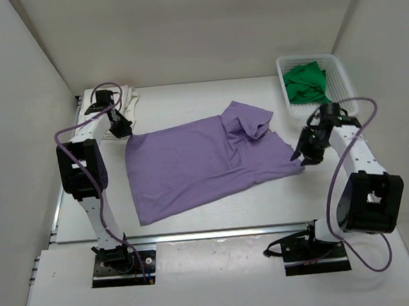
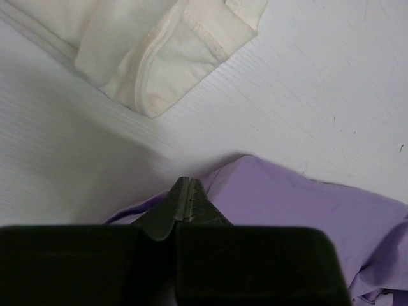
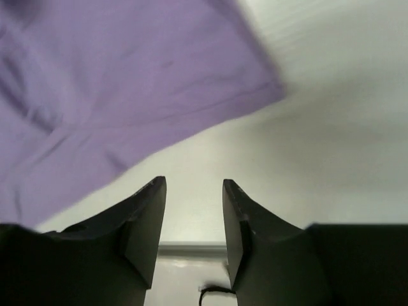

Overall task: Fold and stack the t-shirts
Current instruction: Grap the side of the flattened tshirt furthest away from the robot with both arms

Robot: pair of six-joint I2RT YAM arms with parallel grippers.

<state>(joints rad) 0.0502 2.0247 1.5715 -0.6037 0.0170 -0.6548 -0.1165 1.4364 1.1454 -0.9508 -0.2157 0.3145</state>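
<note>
Shirt (image 3: 127, 83), lavender, beyond spread right fingers (image 3: 148, 217)

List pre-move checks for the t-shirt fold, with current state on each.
1. Left gripper shut at the far-left corner of the lavender-purple cloth t-shirt: ok.
2. Cloth actually pinched in it: cannot tell.
3. Right gripper open, nothing between its fingers, just off the shirt's right corner: ok.
4. Lavender shirt lying flat: not ok, bunched at its far-right part.
5. Cream-white cloth t-shirt at the far-left corner, apart from the lavender one: ok.
6. Bright green cloth t-shirt inside the white plastic lattice basket: ok.
</note>
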